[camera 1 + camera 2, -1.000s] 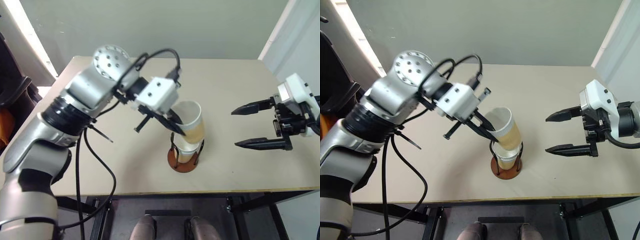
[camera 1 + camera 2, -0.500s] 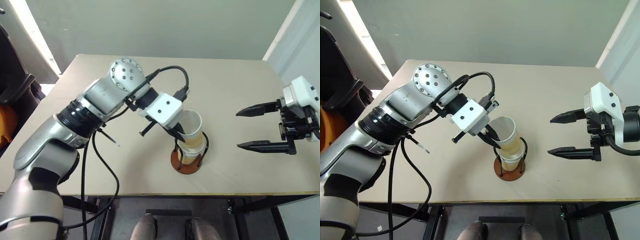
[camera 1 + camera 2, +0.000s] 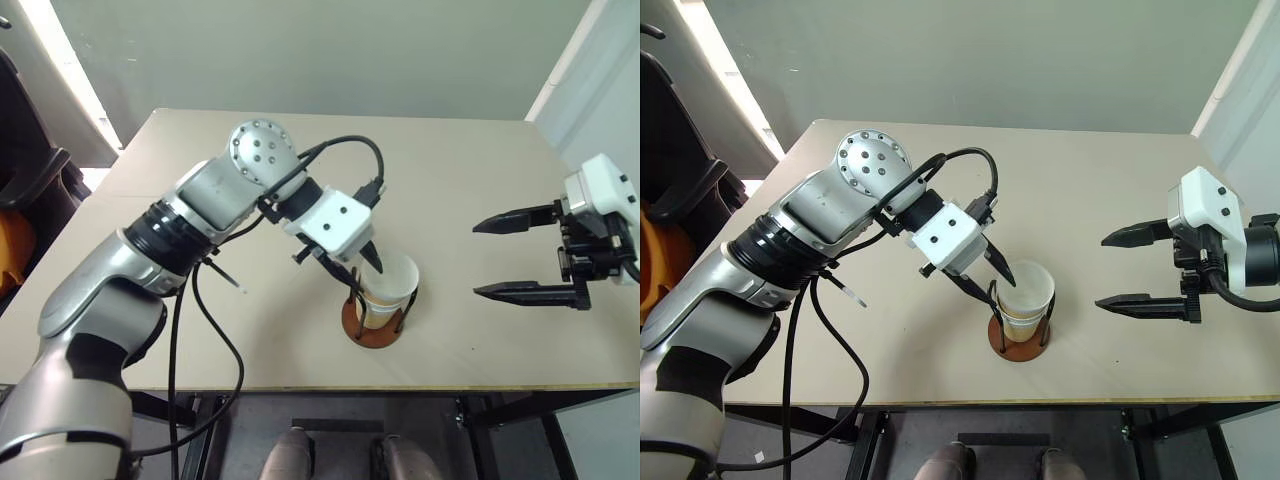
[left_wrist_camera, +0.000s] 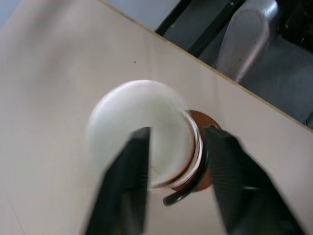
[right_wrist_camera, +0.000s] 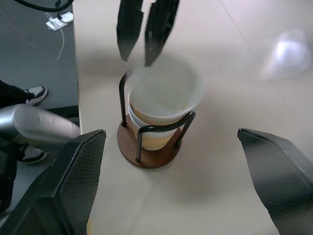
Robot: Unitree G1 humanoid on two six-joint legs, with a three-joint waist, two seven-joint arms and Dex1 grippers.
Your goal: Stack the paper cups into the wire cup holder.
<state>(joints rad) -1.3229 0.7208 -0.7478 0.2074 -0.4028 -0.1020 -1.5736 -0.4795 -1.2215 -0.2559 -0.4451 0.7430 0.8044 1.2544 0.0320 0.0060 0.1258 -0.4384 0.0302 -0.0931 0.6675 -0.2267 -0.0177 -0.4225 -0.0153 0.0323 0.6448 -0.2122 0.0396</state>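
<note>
The left gripper [image 3: 352,272] is seen with its fingers parted, poised just above the rim of the top paper cup [image 3: 389,280] at its 10 o'clock side, nothing gripped. The paper cups are nested upright in the wire cup holder [image 3: 370,322], near the front edge of the table [image 3: 470,180]. The right gripper [image 3: 522,255] is held spread wide and empty, well apart at 3 o'clock.
</note>
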